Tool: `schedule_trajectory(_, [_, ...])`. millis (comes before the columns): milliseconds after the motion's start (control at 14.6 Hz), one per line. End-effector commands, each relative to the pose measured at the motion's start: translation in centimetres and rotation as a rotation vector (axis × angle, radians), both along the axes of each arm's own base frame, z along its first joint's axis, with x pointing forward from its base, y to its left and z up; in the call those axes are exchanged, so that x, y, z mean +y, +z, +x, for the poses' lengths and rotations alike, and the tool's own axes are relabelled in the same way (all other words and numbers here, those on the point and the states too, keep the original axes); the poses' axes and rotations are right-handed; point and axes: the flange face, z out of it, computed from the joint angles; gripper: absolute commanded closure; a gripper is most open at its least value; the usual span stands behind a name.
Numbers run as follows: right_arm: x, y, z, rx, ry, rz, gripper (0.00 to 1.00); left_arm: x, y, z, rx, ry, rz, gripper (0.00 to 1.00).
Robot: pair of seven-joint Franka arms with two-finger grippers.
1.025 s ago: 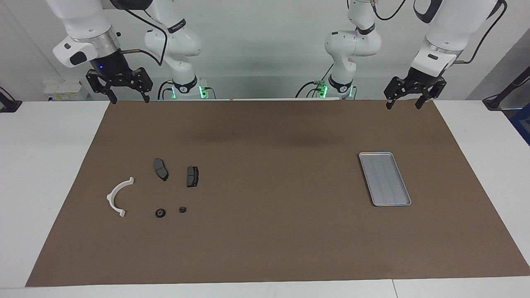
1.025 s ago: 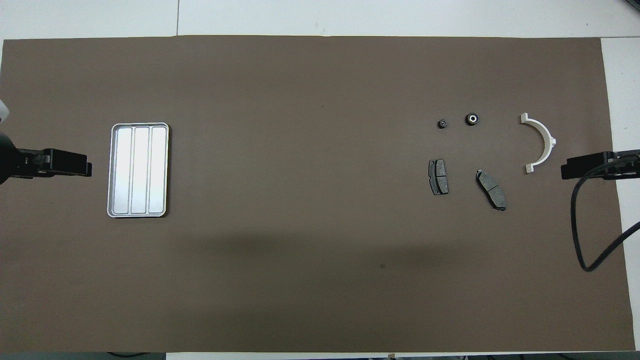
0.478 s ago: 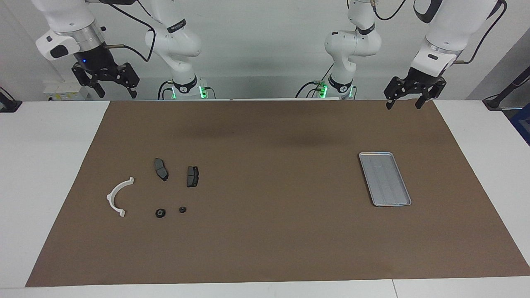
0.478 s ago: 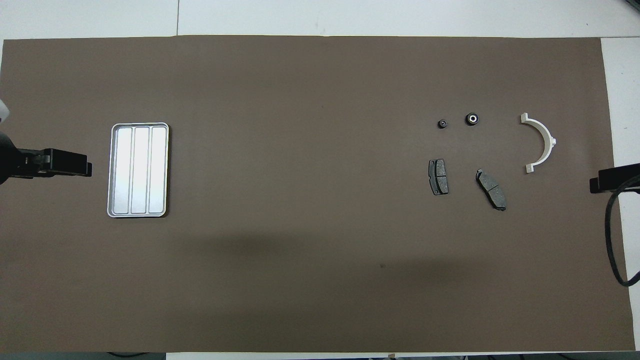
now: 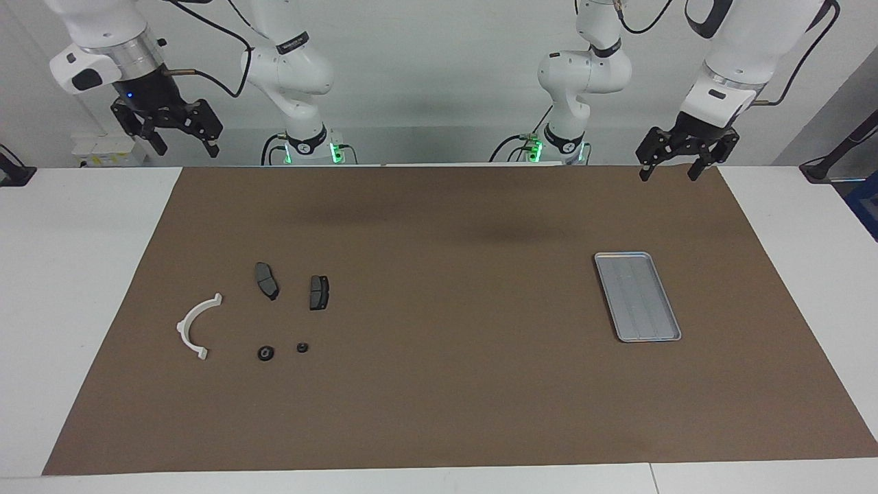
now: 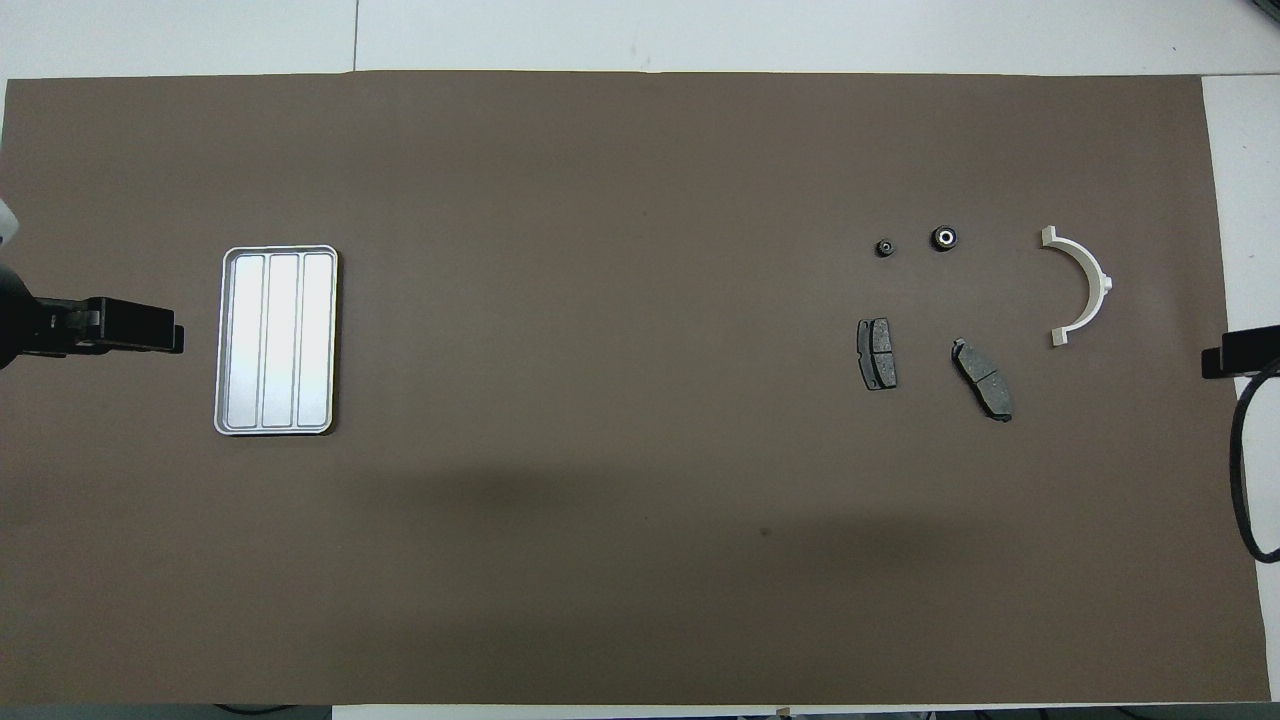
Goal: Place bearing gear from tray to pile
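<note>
The silver tray (image 5: 638, 296) (image 6: 277, 340) lies bare at the left arm's end of the brown mat. At the right arm's end lies the pile: a white curved bracket (image 5: 195, 324) (image 6: 1082, 285), two dark brake pads (image 5: 266, 280) (image 5: 318, 291), and two small round black bearing gears (image 5: 266, 353) (image 5: 302, 348) (image 6: 944, 238) (image 6: 884, 248), farther from the robots than the pads. My left gripper (image 5: 669, 171) (image 6: 150, 338) hangs open over the mat's edge near its base. My right gripper (image 5: 186, 147) (image 6: 1240, 352) hangs open and raised off the mat's end, holding nothing.
A brown mat (image 5: 439, 384) covers most of the white table (image 5: 68, 274). A black cable (image 6: 1245, 470) from the right arm loops over the mat's end beside the pile.
My right gripper has risen and drawn away from the pile, out past the mat's end. The left arm, tray and pile have not moved.
</note>
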Motion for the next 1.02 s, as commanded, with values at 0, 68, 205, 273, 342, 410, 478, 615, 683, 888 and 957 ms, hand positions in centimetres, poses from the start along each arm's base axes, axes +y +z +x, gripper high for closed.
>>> schedule_trajectory(0, [-0.6, -1.5, 1.2, -0.07, -0.027, 0.001, 0.0, 0.2, 0.1, -0.9, -0.01, 0.005, 0.001, 0.0])
schedule_trajectory(68, [-0.3, -2.0, 1.9, -0.08, -0.02, 0.002, 0.0, 0.2, 0.1, -0.9, -0.01, 0.005, 0.001, 0.0])
schedule_trajectory(205, [-0.2, -2.5, 2.9, -0.109, -0.013, 0.0, 0.0, 0.2, 0.1, -0.9, -0.01, 0.005, 0.001, 0.0])
schedule_trajectory(273, [-0.1, -2.6, 3.1, -0.11, -0.012, 0.0, 0.0, 0.2, 0.1, -0.9, -0.01, 0.005, 0.001, 0.0])
schedule_trajectory(342, [-0.1, -2.6, 3.2, -0.111, -0.012, 0.001, 0.0, 0.2, 0.1, -0.9, -0.01, 0.007, 0.001, 0.0])
schedule_trajectory(410, [-0.2, -2.6, 3.3, -0.114, -0.015, 0.001, 0.0, 0.2, 0.1, -0.9, -0.01, 0.005, 0.001, 0.0])
schedule_trajectory(478, [0.2, -2.6, 3.4, -0.115, -0.009, 0.001, 0.0, 0.2, 0.1, -0.9, -0.01, 0.005, 0.001, 0.0])
schedule_trajectory(615, [1.1, -2.7, 3.4, -0.111, 0.01, 0.006, 0.0, 0.2, 0.1, -0.9, -0.01, 0.007, 0.001, 0.0])
schedule_trajectory(683, [1.3, -2.6, 3.4, -0.114, 0.016, 0.01, 0.0, 0.2, 0.1, -0.9, -0.01, 0.007, 0.001, 0.0])
schedule_trajectory(888, [0.8, -2.7, 3.5, -0.118, 0.01, 0.021, 0.0, 0.2, 0.1, -0.9, -0.01, 0.007, 0.001, 0.0])
schedule_trajectory(957, [0.4, -2.7, 3.5, -0.118, 0.004, 0.022, 0.0, 0.2, 0.1, -0.9, -0.01, 0.005, 0.001, 0.0])
